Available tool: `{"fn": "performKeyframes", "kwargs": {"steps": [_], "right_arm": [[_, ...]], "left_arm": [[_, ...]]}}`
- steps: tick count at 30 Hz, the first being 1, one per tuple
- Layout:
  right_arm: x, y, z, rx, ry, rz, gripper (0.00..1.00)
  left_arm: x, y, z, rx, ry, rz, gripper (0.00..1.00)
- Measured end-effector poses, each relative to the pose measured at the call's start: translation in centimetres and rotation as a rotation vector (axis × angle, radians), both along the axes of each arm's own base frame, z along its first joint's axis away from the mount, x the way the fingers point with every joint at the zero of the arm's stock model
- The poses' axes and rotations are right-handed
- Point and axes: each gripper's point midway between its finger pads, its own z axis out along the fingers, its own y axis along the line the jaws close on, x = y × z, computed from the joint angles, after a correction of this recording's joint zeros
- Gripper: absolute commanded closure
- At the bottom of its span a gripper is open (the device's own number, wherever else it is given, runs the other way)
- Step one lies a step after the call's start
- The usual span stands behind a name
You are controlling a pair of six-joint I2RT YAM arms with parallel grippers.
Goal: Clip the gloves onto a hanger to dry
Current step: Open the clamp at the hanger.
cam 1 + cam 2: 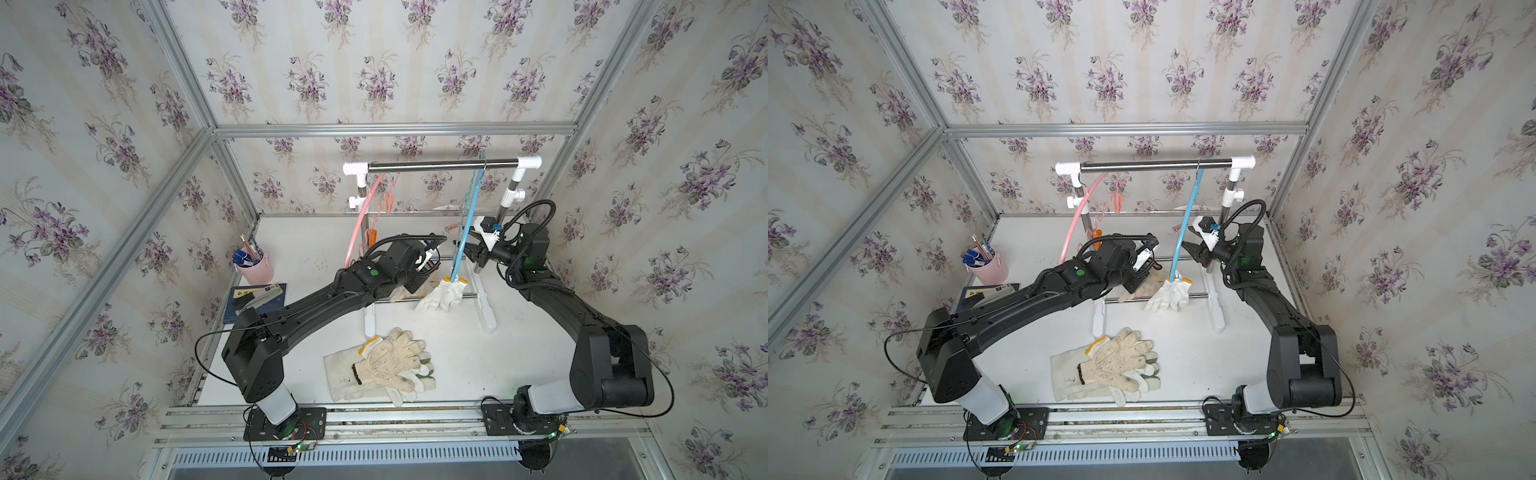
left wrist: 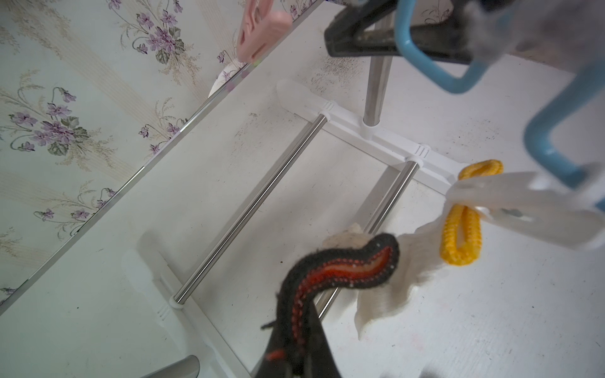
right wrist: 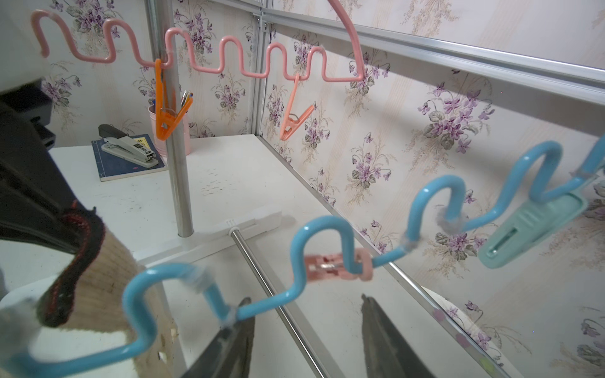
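Observation:
My left gripper (image 2: 296,343) is shut on the black-and-red cuff (image 2: 347,265) of a beige knitted glove (image 1: 401,293), held up beside the blue hanger (image 1: 465,232) that hangs from the rack bar. A white glove (image 1: 442,293) with a yellow cuff (image 2: 461,235) hangs from that hanger in a white clip (image 2: 523,209). My right gripper (image 3: 305,297) is open on the hanger's other side, one finger touching the blue wire (image 3: 271,301). A pink clip (image 3: 337,266) and a green clip (image 3: 530,229) hang on the hanger with nothing in them. More gloves (image 1: 390,361) lie piled at the table's front.
A pink hanger (image 1: 361,216) with an orange clip (image 3: 163,117) and a salmon clip (image 3: 294,121) hangs at the rack's left end. The rack's steel bar (image 1: 442,165) stands on white feet (image 1: 488,307). At the left are a pink pen cup (image 1: 254,266) and a stapler (image 1: 257,297) on a notebook.

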Motion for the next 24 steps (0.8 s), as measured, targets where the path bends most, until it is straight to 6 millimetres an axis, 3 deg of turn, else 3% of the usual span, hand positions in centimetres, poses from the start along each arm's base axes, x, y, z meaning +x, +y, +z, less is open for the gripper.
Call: {"fn": "performKeyframes", "kwargs": {"steps": [13,24], "right_arm": [[-4.9,-1.6,0.5,-0.039,-0.093,-0.119,0.41],[-3.1,-1.3,0.2,-0.096,-0.088,-0.090,0.41]], "left_arm": [[0.7,-0.7,1.3,-0.033,-0.021,0.005,1.00],[1.7,-1.6,1.5,0.013,-0.132,-0.064,1.00]]}}
